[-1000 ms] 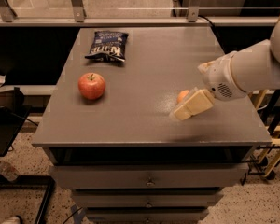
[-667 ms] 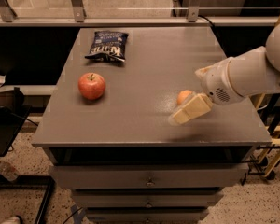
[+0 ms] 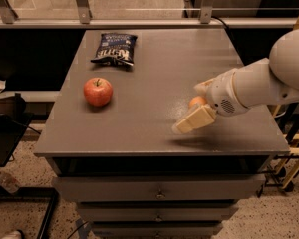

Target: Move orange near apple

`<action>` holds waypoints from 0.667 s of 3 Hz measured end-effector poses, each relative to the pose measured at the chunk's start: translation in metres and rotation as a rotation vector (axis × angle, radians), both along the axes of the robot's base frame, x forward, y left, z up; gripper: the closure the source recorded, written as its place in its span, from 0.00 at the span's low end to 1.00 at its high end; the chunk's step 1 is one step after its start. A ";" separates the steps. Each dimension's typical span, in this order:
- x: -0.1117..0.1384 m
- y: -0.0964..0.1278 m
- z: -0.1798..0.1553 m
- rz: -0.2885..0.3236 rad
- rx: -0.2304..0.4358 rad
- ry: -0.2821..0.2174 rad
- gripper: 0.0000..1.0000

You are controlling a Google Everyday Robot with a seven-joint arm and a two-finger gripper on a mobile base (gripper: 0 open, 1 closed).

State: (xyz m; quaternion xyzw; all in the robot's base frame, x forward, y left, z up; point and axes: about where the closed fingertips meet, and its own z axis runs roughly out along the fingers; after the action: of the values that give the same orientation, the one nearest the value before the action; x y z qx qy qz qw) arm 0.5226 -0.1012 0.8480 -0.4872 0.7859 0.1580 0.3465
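Observation:
The orange [image 3: 196, 102] lies on the grey table [image 3: 139, 128] at the right, partly hidden by my gripper. My gripper [image 3: 187, 108] reaches in from the right on a white arm [image 3: 259, 83]. It is low over the table, with one finger in front of the orange and one behind it. The jaws stand open around the orange, with a gap showing. The red apple [image 3: 97, 91] with a short stem stands on the table's left side, well apart from the orange and the gripper.
A dark chip bag [image 3: 114, 48] lies at the table's back left. Drawers [image 3: 159, 193] sit below the table top. A railing [image 3: 139, 21] runs behind the table, and a yellow frame [image 3: 296, 148] stands at the right.
The gripper has slid a little to the left and down around the orange. The orange and the apple have not moved.

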 end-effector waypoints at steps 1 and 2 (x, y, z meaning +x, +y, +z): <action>0.000 0.004 -0.004 0.011 0.013 0.002 0.39; -0.006 0.005 -0.007 0.018 0.025 0.009 0.62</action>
State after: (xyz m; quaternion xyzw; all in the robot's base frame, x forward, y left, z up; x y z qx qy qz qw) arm 0.5163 -0.0959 0.8413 -0.4891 0.7810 0.1733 0.3477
